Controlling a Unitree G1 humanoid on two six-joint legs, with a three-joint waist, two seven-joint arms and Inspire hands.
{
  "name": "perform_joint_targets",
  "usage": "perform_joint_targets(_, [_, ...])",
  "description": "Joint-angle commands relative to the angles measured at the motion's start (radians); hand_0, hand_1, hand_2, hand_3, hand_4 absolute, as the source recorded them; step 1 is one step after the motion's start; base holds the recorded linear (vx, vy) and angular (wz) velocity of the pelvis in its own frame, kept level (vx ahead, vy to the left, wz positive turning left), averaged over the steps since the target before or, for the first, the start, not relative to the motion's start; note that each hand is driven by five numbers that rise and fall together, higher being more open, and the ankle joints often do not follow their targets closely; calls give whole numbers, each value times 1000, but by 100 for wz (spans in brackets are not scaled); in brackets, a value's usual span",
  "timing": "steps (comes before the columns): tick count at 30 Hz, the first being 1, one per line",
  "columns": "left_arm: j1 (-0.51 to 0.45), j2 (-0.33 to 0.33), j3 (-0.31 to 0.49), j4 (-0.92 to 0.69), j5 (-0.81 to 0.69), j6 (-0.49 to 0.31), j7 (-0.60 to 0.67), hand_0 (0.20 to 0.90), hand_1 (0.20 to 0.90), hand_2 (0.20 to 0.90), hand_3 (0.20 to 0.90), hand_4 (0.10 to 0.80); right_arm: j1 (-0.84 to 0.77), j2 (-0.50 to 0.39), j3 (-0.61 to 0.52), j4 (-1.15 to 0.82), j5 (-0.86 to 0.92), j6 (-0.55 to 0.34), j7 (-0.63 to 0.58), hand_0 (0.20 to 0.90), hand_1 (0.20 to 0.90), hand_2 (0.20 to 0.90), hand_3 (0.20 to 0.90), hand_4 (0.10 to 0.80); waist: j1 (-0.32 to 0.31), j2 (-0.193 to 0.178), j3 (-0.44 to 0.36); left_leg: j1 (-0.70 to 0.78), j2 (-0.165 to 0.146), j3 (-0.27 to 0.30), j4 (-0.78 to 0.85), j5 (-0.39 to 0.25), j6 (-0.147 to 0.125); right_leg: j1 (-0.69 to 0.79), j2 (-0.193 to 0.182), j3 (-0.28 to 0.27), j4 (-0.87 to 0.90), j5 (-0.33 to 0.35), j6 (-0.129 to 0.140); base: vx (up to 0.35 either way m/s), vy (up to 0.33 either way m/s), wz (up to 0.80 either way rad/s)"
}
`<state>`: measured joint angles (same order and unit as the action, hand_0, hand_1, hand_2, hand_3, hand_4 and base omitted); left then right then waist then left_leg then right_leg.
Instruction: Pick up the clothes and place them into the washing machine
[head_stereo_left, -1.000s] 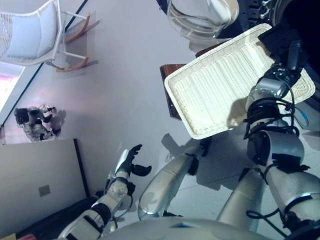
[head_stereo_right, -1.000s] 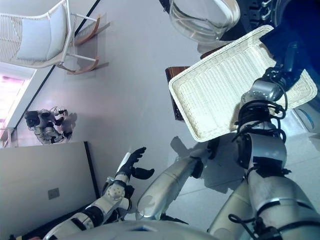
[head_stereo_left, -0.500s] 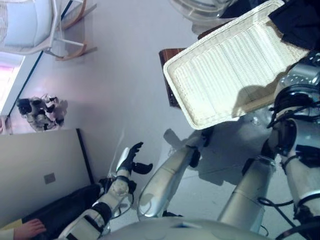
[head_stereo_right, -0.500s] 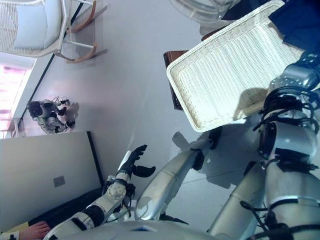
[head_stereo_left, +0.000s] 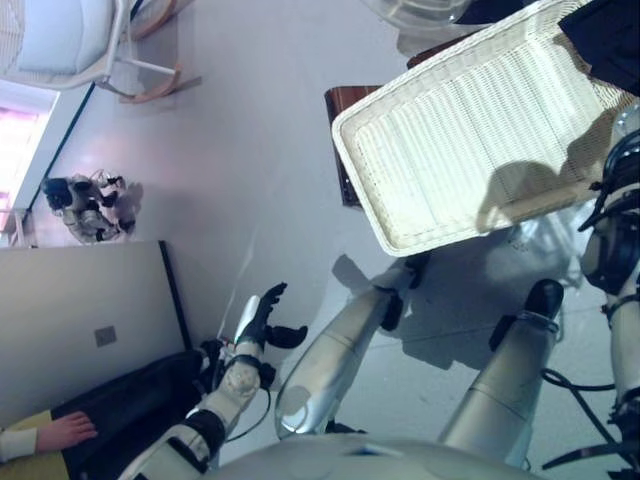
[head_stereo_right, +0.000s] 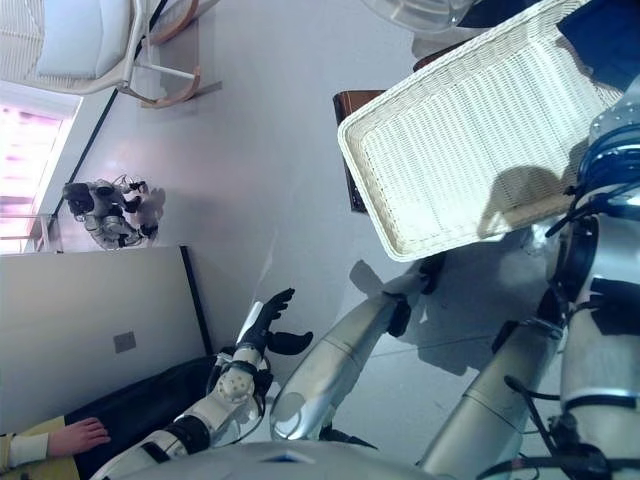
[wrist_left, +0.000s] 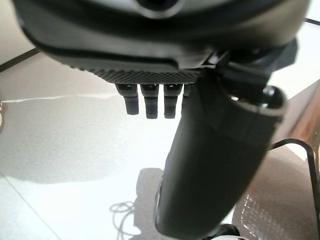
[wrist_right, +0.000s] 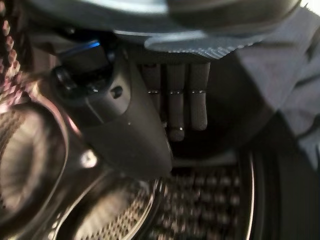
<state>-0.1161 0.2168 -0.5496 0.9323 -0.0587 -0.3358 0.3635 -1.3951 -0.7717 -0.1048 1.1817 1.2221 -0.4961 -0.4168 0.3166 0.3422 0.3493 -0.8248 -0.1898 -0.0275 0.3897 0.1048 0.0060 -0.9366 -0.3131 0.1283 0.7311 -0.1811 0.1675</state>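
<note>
While the white basket (head_stereo_left: 470, 130) sits bare across most of its woven floor, a dark blue garment (head_stereo_left: 610, 40) lies over its far corner, the corner nearest the washing machine. The right arm reaches past that corner and out of the head views, so the right hand shows only in its own wrist view. There the right hand (wrist_right: 175, 95) hangs with its fingers (wrist_right: 197, 97) straight and relaxed, holding nothing, just above the perforated metal drum (wrist_right: 200, 210) of the washing machine. A fold of grey-blue cloth (wrist_right: 280, 75) shows beside the hand, at the drum's opening; whether it rests inside the drum or hangs at the rim cannot be told.

Judging from this, the loading is well along: the basket is nearly cleared, and the dark garment at its corner looks like what remains to go in.

On the side of the basket away from the machine, well apart from it, the left hand (head_stereo_left: 262, 322) hangs idle over the pale floor (head_stereo_left: 260, 170), fingers loosely spread and holding nothing.

No label or writing can be read anywhere.
</note>
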Motion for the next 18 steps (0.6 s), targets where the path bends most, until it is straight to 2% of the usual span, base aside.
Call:
perform_joint_targets(1, [28, 107, 70, 45, -29, -25, 50, 900, 900, 900, 900, 800, -83, -144, 165, -223, -106, -68, 42, 300, 300, 300, 300, 400, 32, -21, -85, 12, -38, 30, -27, -89, -51, 119, 34, -36, -23, -105, -100, 0, 0, 0])
perform_joint_targets(5, [28, 114, 82, 40, -36, -23, 49, 900, 900, 900, 900, 800, -77, -126, 179, -334, -103, -98, 52, 300, 300, 300, 300, 400, 23, -24, -82, 25, -37, 30, -29, -82, -58, 139, 38, -38, -24, -106, -103, 0, -9, 3])
perform_joint_targets(6, [22, 109, 82, 56, -40, -19, 39, 900, 900, 900, 900, 800, -42, -87, 174, -311, -110, -92, 47, 460, 460, 460, 460, 507, 19, -25, -83, 40, -34, 31, -36, -78, -53, 145, 46, -34, -26, -98, -101, 0, 0, 0])
perform_joint_targets(7, [15, 109, 80, 70, -41, -15, 42, 900, 900, 900, 900, 800, -22, -64, 170, -292, -114, -82, 41, 900, 900, 900, 900, 800, 15, -30, -79, 46, -33, 34, -39, -74, -54, 153, 50, -32, -30, -93, -101, -100, 58, -1])
perform_joint_targets(8, [10, 102, 78, 83, -44, -14, 36, 900, 900, 900, 900, 800, -1, -36, 146, -291, -117, -74, 41, 900, 900, 900, 900, 800, 11, -24, -70, 46, -30, 37, -43, -50, -47, 158, 60, -34, -36, -69, -102, -73, 36, -7])
perform_joint_targets(11, [2, 77, 64, 114, -44, -10, 15, 900, 900, 900, 900, 800, 79, 74, 78, -241, -91, -54, 64, 900, 900, 900, 900, 800, 9, -29, -78, 91, -29, 32, -62, -51, -34, 203, 67, -37, -57, -66, -101, -9, 6, -14])
perform_joint_targets(16, [-13, 53, 60, 168, -26, 14, -12, 900, 900, 900, 900, 800, 249, 267, 3, -222, -54, -27, 116, 900, 900, 900, 900, 800, -4, -58, -87, 187, -25, 8, -104, -36, -26, 336, 67, -76, -120, -64, -98, 41, -29, -16])
perform_joint_targets(17, [-10, 57, 59, 168, -26, 14, -12, 900, 900, 900, 900, 800, 257, 272, -1, -228, -56, -27, 114, 900, 900, 900, 900, 800, -9, -58, -84, 198, -26, 4, -108, -34, -26, 348, 66, -81, -125, -64, -99, 68, -59, -2])
perform_joint_targets(18, [-9, 44, 56, 171, -19, 24, -27, 900, 900, 900, 900, 800, 321, 335, -13, -210, -40, -15, 134, 900, 900, 900, 900, 800, -6, -78, -99, 234, -24, -9, -119, -37, -22, 398, 63, -98, -147, -64, -98, 91, -77, 0])
